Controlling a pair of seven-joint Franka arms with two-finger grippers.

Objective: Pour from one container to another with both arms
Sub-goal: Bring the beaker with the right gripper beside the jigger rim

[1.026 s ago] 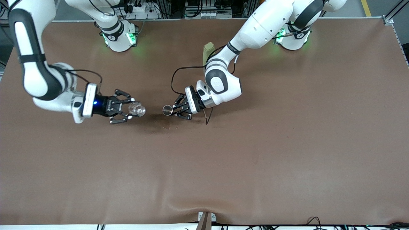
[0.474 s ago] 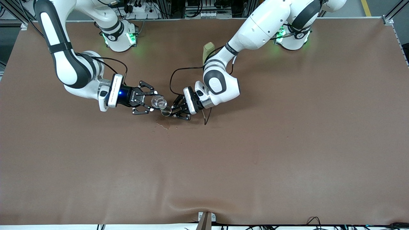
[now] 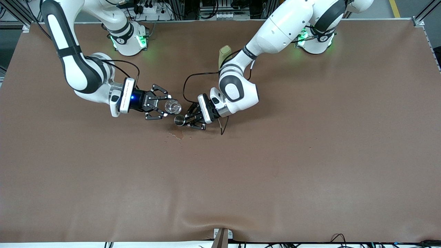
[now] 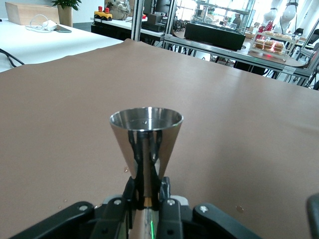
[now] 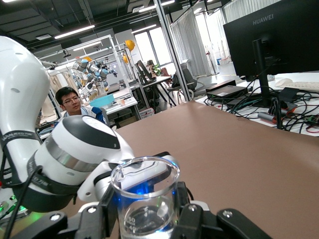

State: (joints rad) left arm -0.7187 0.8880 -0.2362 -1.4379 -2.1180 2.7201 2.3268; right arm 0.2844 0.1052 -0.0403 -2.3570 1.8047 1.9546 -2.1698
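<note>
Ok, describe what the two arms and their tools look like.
Both arms are white with rounded shells, black bands and grey joints; green lights glow at their bases. Each ends in a white wrist block and a black two-finger tool: the left tool trails a black cable, and the right tool shows a blue light.

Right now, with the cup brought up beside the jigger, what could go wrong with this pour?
1. The jigger has a narrow round rim, and the glass cup sits beside it, not clearly over it; liquid could miss.
2. Droplets on the table below suggest spilling is already possible.
3. The left gripper holds the jigger only at its thin waist, so a bump from the right gripper might tip it.
</note>
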